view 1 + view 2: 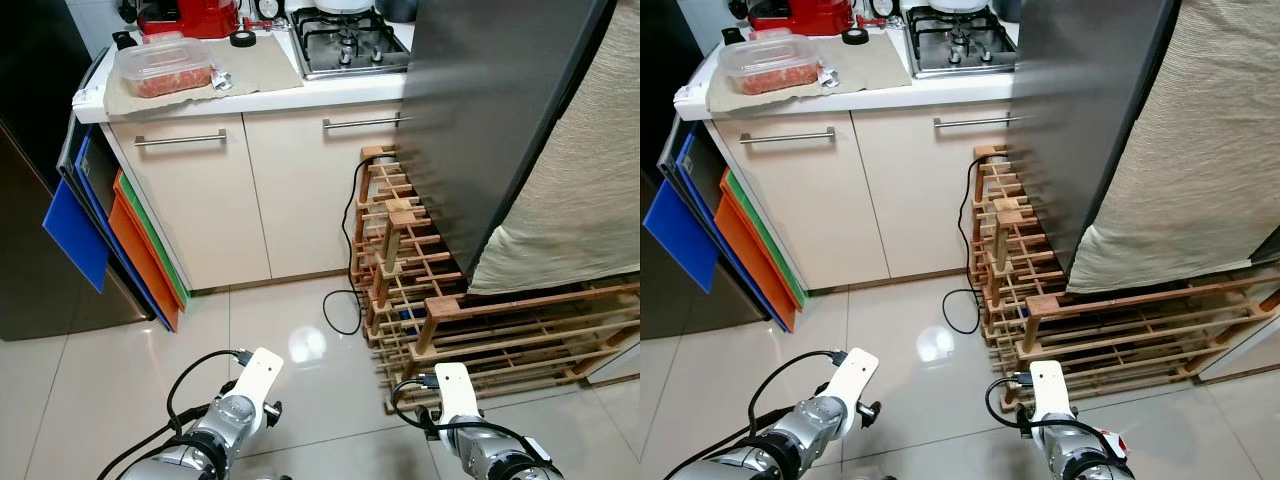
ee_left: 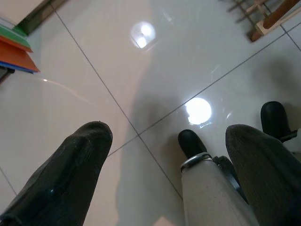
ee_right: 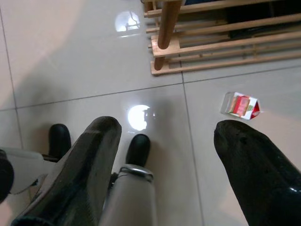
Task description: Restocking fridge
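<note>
My left gripper [image 2: 169,129] hangs low over the glossy tiled floor, its two black fingers [image 2: 70,174] spread wide with nothing between them. The right gripper [image 3: 165,125] also hangs open above the tiles, empty. A small red and white carton [image 3: 241,105] lies on the floor beside it, close to the foot of a wooden rack [image 3: 188,47]. Both silver arms, left [image 1: 245,395] and right [image 1: 455,400], reach in from the bottom edge. A tall dark grey panel [image 1: 480,110], likely the fridge door, stands at the upper right. A clear tub of red food [image 1: 163,66] rests on the counter.
A wooden slatted rack [image 1: 440,300] stands on the floor under the grey panel, with a beige cloth [image 1: 590,170] draped above it. A black cable [image 1: 345,300] loops down by the cabinets. Blue, orange and green boards [image 1: 110,230] lean at the left. A gas hob [image 1: 345,45] tops the counter.
</note>
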Robot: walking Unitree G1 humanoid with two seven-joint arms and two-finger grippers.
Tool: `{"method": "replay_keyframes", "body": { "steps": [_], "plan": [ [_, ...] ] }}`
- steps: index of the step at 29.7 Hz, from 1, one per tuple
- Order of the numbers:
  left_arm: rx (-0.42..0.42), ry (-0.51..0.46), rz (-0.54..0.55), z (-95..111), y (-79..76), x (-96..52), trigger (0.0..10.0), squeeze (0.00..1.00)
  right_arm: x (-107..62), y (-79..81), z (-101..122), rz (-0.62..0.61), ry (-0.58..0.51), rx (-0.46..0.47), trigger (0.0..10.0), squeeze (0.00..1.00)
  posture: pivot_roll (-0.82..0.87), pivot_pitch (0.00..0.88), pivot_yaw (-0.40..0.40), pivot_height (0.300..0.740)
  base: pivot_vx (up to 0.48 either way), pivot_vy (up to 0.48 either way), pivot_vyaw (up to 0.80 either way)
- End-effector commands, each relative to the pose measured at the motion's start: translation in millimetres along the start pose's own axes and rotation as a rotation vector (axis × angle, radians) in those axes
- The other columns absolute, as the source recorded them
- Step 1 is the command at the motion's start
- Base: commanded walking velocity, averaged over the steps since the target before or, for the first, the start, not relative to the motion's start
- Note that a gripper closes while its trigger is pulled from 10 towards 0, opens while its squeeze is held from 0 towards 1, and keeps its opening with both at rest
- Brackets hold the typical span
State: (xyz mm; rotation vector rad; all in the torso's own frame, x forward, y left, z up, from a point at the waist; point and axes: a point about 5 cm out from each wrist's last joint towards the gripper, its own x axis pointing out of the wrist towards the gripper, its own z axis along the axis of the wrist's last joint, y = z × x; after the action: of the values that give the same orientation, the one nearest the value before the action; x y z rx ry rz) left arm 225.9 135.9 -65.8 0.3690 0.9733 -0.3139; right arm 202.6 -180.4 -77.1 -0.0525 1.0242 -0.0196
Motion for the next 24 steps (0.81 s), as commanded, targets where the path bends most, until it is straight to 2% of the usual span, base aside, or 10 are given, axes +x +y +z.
{"method": "replay_keyframes", "body": {
  "steps": [1,6,10,18,24],
  "plan": [
    [0.019,-0.001,-0.008,2.7,-0.6,0.2,10.0,0.00,-0.2,-0.5,-2.8,-0.012,0.000,0.044,10.0,0.00,-0.06,0.000,0.076,0.740,0.000,0.000,0.00],
    [0.022,-0.007,-0.008,3.4,1.4,0.0,10.0,0.00,-0.2,-0.5,-4.0,-0.032,0.007,0.067,10.0,0.00,-0.09,0.000,0.108,0.740,0.000,0.000,0.00],
    [0.037,-0.008,-0.007,4.9,1.4,0.1,10.0,0.00,-0.2,-1.4,-3.9,-0.035,0.007,0.080,10.0,0.00,-0.08,0.001,0.094,0.740,0.000,0.000,0.00],
    [-0.066,0.010,0.001,-4.5,-0.4,-0.1,10.0,0.00,-0.5,-6.0,-3.7,-0.021,0.016,0.016,10.0,0.00,-0.01,0.016,0.033,0.740,0.000,0.000,0.00],
    [-0.077,0.020,0.006,-9.9,0.1,-0.5,10.0,0.00,-0.7,-9.5,-2.0,-0.019,0.010,-0.001,10.0,0.00,0.02,0.005,0.026,0.740,0.000,0.000,0.00]
  ]
}}
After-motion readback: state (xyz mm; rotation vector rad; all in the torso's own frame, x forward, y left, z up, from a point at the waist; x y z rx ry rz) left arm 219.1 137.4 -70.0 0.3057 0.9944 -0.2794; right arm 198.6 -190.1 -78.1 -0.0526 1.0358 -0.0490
